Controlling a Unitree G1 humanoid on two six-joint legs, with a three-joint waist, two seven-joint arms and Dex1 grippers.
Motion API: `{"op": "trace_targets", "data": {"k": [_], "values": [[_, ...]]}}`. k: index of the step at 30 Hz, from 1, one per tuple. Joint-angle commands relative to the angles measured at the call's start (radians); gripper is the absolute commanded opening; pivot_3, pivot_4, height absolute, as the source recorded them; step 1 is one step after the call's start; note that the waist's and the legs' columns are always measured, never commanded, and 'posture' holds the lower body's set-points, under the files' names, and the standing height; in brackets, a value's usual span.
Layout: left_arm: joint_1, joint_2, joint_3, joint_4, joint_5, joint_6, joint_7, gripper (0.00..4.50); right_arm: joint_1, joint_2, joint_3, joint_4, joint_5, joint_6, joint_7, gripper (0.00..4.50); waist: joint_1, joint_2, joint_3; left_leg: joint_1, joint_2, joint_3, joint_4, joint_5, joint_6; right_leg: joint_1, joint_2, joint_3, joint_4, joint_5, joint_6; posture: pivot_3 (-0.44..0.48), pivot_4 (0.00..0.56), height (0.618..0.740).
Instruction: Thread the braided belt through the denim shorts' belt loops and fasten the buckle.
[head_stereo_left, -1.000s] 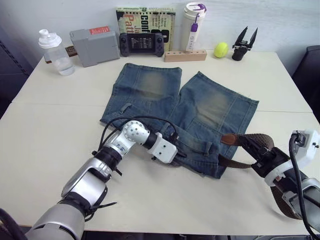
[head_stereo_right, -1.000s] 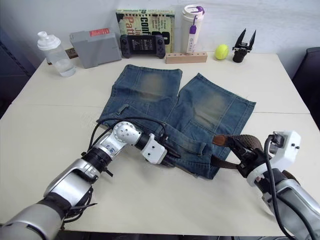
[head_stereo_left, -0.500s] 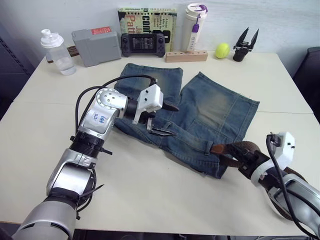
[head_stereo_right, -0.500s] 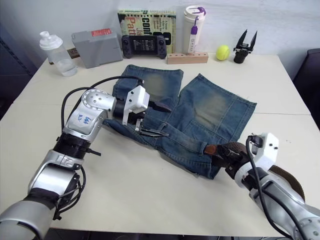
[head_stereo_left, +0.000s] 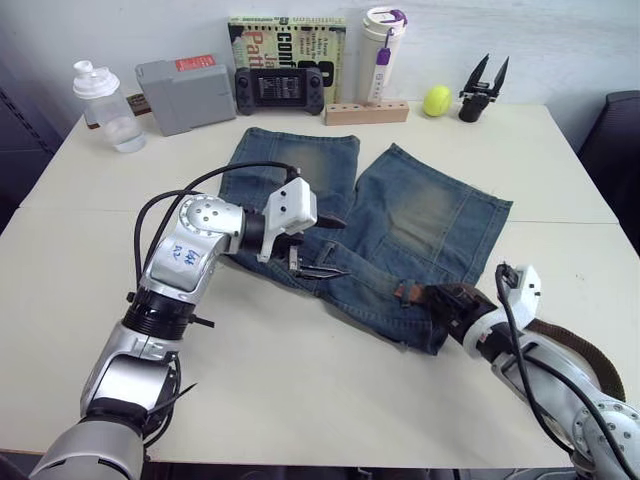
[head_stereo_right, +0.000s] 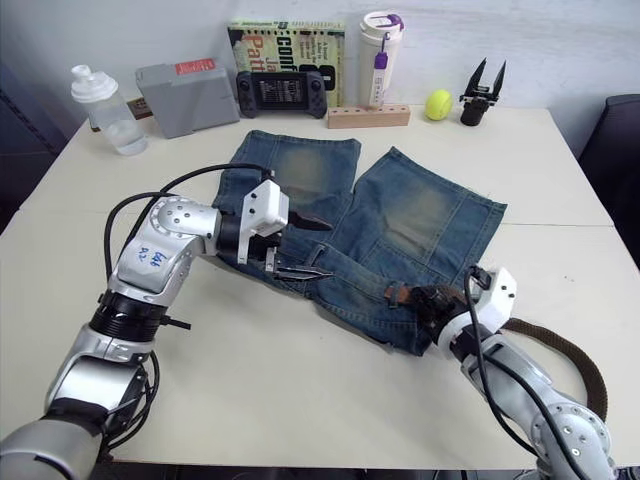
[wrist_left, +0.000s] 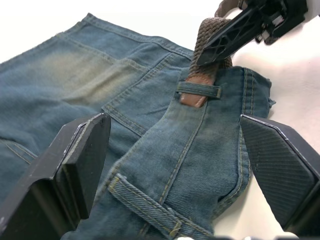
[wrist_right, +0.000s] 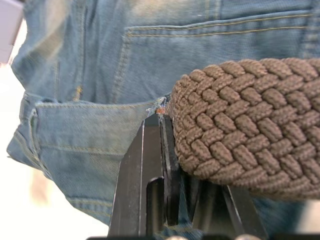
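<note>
The denim shorts (head_stereo_left: 420, 215) lie flat on the table with the waistband toward me. My right gripper (head_stereo_left: 442, 300) is shut on the braided belt (wrist_right: 240, 135) just behind its tan tip (wrist_left: 192, 95). That tip lies under one of the belt loops (wrist_left: 199, 90) at the waistband's right end. The rest of the belt (head_stereo_right: 560, 345) curves away to the right over the table. My left gripper (head_stereo_left: 335, 247) hovers open over the left part of the waistband, nothing between its fingers. The buckle is out of view.
Along the table's far edge stand a clear bottle (head_stereo_left: 100, 95), a grey box (head_stereo_left: 185, 90), a game console (head_stereo_left: 280, 90), a book (head_stereo_left: 285, 40), a white tumbler (head_stereo_left: 380, 50), a wooden block (head_stereo_left: 365, 112), a tennis ball (head_stereo_left: 437, 100) and a black spare gripper (head_stereo_left: 480, 85).
My right gripper has pushed the belt tip leftward under the waistband's right loop. My left gripper rose from the waistband and now stays open above the shorts.
</note>
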Motion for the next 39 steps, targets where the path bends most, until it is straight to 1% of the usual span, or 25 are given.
{"op": "trace_targets", "data": {"k": [1,6,9,11,13,14,16,18,21,25,27,31,33,35,37,38,39], "values": [[0.010,0.013,0.020,-0.075,-0.017,0.034,0.020,4.48,-0.046,0.048,0.050,0.057,-0.069,0.032,0.060,0.00,-0.005,0.000,0.000,0.000,0.000,0.000,0.000,0.000,0.000,0.000,0.000,0.000,0.000,0.000,0.000,0.000,0.150,0.694],[0.034,0.013,-0.007,-0.110,-0.004,0.037,0.027,4.48,-0.098,0.133,0.081,0.133,-0.145,0.056,0.123,0.00,-0.016,0.000,0.000,0.000,0.001,0.001,-0.001,0.000,-0.001,-0.001,0.001,0.000,0.001,0.000,-0.001,0.000,0.150,0.694],[0.053,0.024,-0.057,-0.115,0.041,-0.030,0.004,4.48,-0.095,0.167,0.106,0.163,-0.196,0.089,0.168,0.00,-0.016,0.000,0.000,0.000,0.002,0.001,-0.001,0.001,-0.001,-0.002,0.002,0.001,0.002,-0.001,-0.002,0.000,0.150,0.694],[0.062,0.026,-0.081,-0.110,0.056,-0.070,-0.012,4.48,-0.084,0.169,0.107,0.178,-0.226,0.112,0.198,0.00,-0.017,0.001,0.000,0.000,0.002,0.002,-0.001,0.000,-0.002,-0.002,0.002,0.002,0.002,-0.001,-0.002,0.000,0.150,0.694],[0.062,0.021,-0.097,-0.099,0.067,-0.103,-0.023,4.50,-0.068,0.170,0.091,0.180,-0.237,0.126,0.227,0.91,-0.015,0.000,-0.001,0.000,0.002,0.002,-0.001,0.000,-0.002,-0.002,0.002,0.002,0.002,-0.001,-0.002,0.000,0.150,0.694],[0.060,0.019,-0.103,-0.092,0.071,-0.117,-0.028,4.50,-0.062,0.171,0.080,0.175,-0.234,0.131,0.238,1.25,-0.015,0.001,-0.001,0.000,0.002,0.002,-0.001,0.000,-0.002,-0.003,0.002,0.002,0.002,-0.001,-0.002,0.000,0.150,0.694],[0.055,0.019,-0.115,-0.070,0.086,-0.154,-0.038,4.50,-0.047,0.155,0.052,0.144,-0.213,0.146,0.264,2.18,-0.015,0.000,-0.001,0.001,0.002,0.002,-0.001,0.000,-0.002,-0.002,0.002,0.002,0.002,-0.001,-0.002,0.000,0.150,0.694],[0.046,0.019,-0.128,-0.036,0.112,-0.199,-0.043,4.50,-0.021,0.115,0.024,0.097,-0.200,0.173,0.284,3.05,-0.013,0.001,-0.002,0.001,0.002,0.002,-0.001,0.000,-0.002,-0.002,0.001,0.002,0.002,-0.001,-0.002,0.000,0.150,0.694],[0.028,0.016,-0.138,0.025,0.144,-0.267,-0.050,4.50,0.032,0.025,-0.001,0.001,-0.163,0.227,0.332,4.37,-0.002,0.001,-0.002,0.000,0.001,0.002,-0.001,-0.001,-0.002,-0.002,0.000,0.002,0.001,-0.001,-0.002,0.000,0.150,0.694],[0.004,0.003,-0.145,0.098,0.167,-0.339,-0.068,4.50,0.080,-0.086,-0.013,-0.106,-0.110,0.276,0.388,4.37,0.007,0.001,-0.002,0.000,0.000,0.002,0.000,-0.001,-0.001,-0.002,-0.002,0.002,0.000,-0.001,-0.002,0.000,0.150,0.694],[-0.015,-0.009,-0.150,0.136,0.176,-0.370,-0.075,4.50,0.082,-0.147,-0.005,-0.145,-0.145,0.309,0.437,4.37,0.009,0.001,-0.002,0.000,0.000,0.002,0.000,-0.001,-0.001,-0.002,-0.002,0.002,0.000,-0.001,-0.002,0.000,0.150,0.694],[-0.047,-0.032,-0.153,0.197,0.190,-0.425,-0.088,4.50,0.051,-0.226,0.016,-0.200,-0.224,0.338,0.515,4.37,0.010,0.001,-0.002,0.000,0.000,0.002,0.000,-0.001,-0.001,-0.003,-0.002,0.001,0.000,-0.001,-0.002,0.000,0.150,0.694],[-0.060,-0.037,-0.159,0.228,0.204,-0.464,-0.096,4.50,0.019,-0.275,0.037,-0.248,-0.355,0.331,0.591,4.37,0.010,0.001,-0.002,0.000,0.000,0.003,0.000,-0.001,-0.001,-0.003,-0.001,0.001,0.000,-0.001,-0.002,0.000,0.150,0.694],[-0.073,-0.048,-0.161,0.263,0.218,-0.509,-0.097,4.50,-0.017,-0.340,0.076,-0.298,-0.556,0.290,0.684,4.37,0.011,0.001,-0.002,-0.001,0.000,0.003,0.000,-0.001,-0.001,-0.004,-0.001,0.001,0.000,-0.001,-0.002,0.000,0.150,0.694],[-0.096,-0.088,-0.154,0.326,0.223,-0.583,-0.072,4.50,-0.039,-0.482,0.196,-0.331,-0.836,0.237,0.792,4.37,0.011,0.001,-0.002,-0.001,0.000,0.003,0.001,-0.001,-0.001,-0.004,-0.001,0.001,0.000,-0.001,-0.002,0.000,0.150,0.694],[-0.108,-0.120,-0.141,0.361,0.213,-0.613,-0.047,4.50,-0.049,-0.529,0.242,-0.332,-0.932,0.216,0.826,4.37,0.011,0.001,-0.002,-0.001,0.000,0.003,0.001,-0.001,-0.001,-0.004,-0.001,0.001,0.000,-0.001,-0.002,0.000,0.150,0.694],[-0.116,-0.142,-0.131,0.385,0.205,-0.632,-0.031,4.50,-0.056,-0.555,0.271,-0.331,-0.991,0.200,0.847,4.37,0.011,0.001,-0.002,-0.001,0.000,0.003,0.001,-0.001,0.000,-0.004,-0.001,0.001,0.000,-0.001,-0.002,0.000,0.150,0.694]]}}
